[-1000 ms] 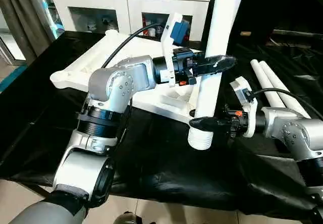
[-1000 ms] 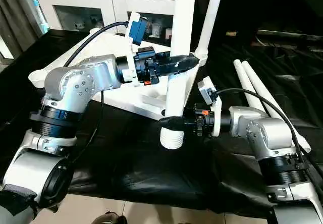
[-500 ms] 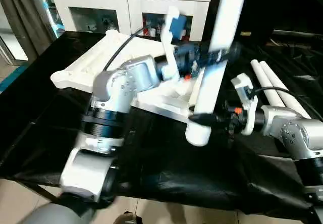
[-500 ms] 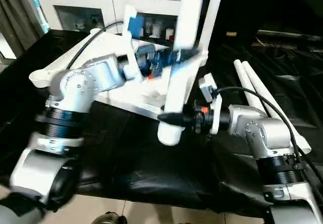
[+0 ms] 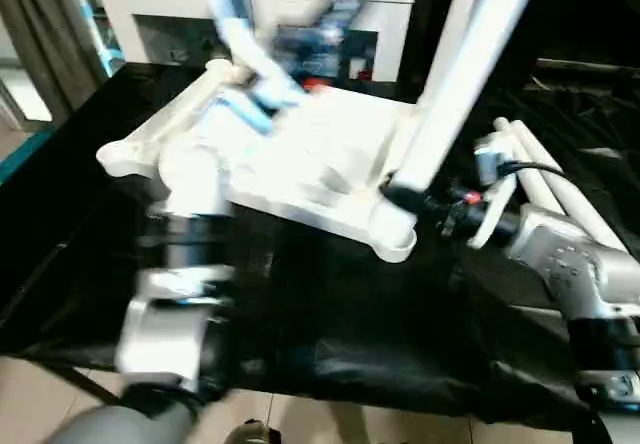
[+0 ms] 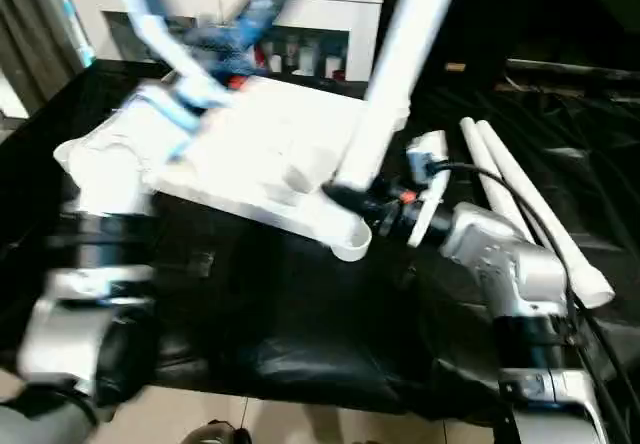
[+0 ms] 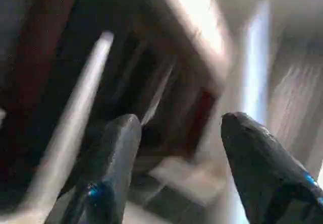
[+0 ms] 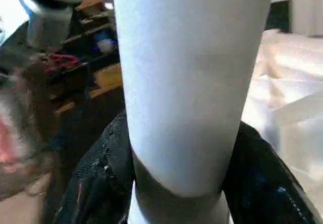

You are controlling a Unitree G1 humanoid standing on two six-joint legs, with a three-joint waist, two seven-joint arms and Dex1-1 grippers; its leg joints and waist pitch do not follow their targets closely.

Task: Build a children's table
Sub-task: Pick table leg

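**Right fingers grip one leg at the tabletop's corner**

The black-draped bench (image 5: 330,344) carries the white tabletop (image 5: 300,164), underside up, at the centre. A white leg (image 5: 455,84) is held above its near corner socket (image 5: 395,239), leaning toward 1 o'clock. The right gripper (image 5: 405,196) has its fingers closed around this leg just above the socket. The left gripper (image 7: 174,168) hangs blurred above the tabletop at 11 o'clock, fingers (image 7: 118,148) spread apart, holding nothing. Two spare legs (image 6: 520,199) lie at 3 o'clock.
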